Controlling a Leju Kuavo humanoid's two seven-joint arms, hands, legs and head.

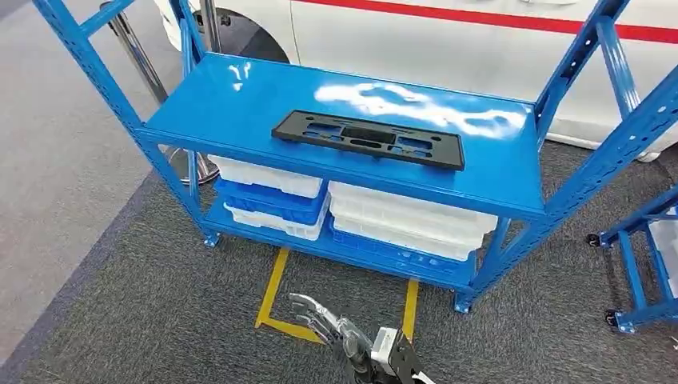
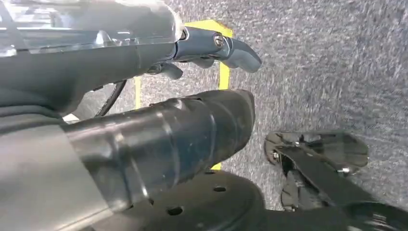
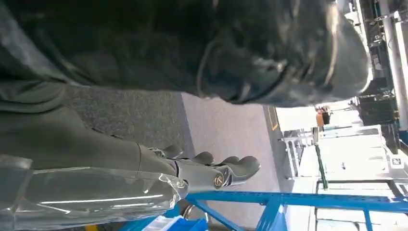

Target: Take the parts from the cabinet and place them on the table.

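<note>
Long, flat black plastic plate-holder part [image 1: 368, 139] lying on the blue metal cabinet [image 1: 240, 104] top shelf, probably light and stiff, best gripped mid-length; right hand [image 1: 336, 326] low, empty, fingers apart.

Black part [image 1: 368, 139] on a glossy blue cabinet [image 1: 240, 104]; white and blue bins [image 1: 272, 196] below; yellow tape [image 1: 273, 288] on speckled grey carpet [image 1: 160, 312].
</note>
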